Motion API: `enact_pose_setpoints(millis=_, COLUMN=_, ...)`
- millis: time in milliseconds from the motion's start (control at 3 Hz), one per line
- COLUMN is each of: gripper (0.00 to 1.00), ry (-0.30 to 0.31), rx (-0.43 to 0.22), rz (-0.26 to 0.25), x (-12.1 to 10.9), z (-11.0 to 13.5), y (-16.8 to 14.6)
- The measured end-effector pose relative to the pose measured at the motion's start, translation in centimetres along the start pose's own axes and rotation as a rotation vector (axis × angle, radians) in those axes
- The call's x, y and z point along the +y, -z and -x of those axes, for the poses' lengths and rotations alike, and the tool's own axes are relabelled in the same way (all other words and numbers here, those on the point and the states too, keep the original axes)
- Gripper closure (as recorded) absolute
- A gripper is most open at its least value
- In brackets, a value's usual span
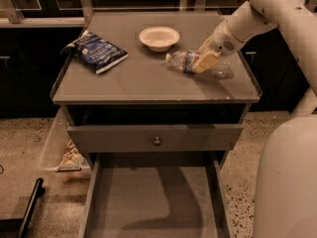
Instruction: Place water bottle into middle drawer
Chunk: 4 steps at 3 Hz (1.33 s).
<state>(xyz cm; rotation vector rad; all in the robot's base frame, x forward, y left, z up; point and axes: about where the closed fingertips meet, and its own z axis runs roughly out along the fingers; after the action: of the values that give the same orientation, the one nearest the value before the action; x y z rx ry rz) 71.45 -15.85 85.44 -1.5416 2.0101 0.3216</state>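
On the right side of the cabinet's surface [143, 81], the gripper [204, 62] sits over the lying water bottle [181, 61], jaws' state impossible to tell, so grasping seems in hand, and next it must lift it into the open middle drawer [151, 200].

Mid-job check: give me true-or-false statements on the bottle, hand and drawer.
1. The water bottle lies on its side on the cabinet top. True.
2. The hand is down in the middle drawer. False: it is at the bottle, over the cabinet top.
3. The middle drawer is pulled open, its floor bare. True.
4. The chip bag sits in the bowl. False: it lies apart, left of the bowl.
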Motion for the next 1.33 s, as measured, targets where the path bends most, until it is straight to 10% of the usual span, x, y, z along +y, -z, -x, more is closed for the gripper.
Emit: enact_pose_setpoints(millis=1333, gripper=1.00, ry=0.109, rx=-0.065, rz=-0.006, x=5.8, z=-0.8, y=5.8)
